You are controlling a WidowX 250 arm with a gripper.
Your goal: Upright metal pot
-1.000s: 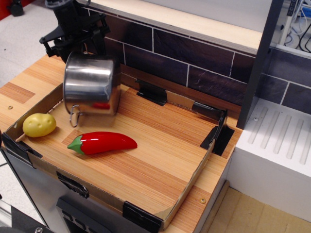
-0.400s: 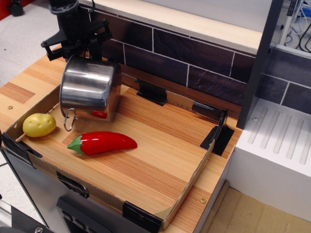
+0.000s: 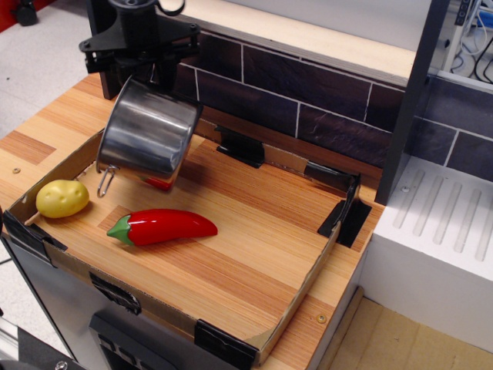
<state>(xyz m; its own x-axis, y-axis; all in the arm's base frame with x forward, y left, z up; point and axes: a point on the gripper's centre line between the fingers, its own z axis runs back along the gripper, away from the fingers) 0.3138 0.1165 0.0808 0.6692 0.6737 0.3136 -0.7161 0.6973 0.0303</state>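
With the red pepper [image 3: 162, 226] lying nearest, the metal pot [image 3: 148, 135] hangs tilted just behind it, mouth sideways to the left, its upper end pinched by the gripper [image 3: 150, 75], so it looks lifted but not yet set upright.

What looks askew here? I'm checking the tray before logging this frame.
The metal pot hangs tilted under the gripper, base to the right, one loop handle dangling at its lower rim. The red pepper and yellow potato lie normally.
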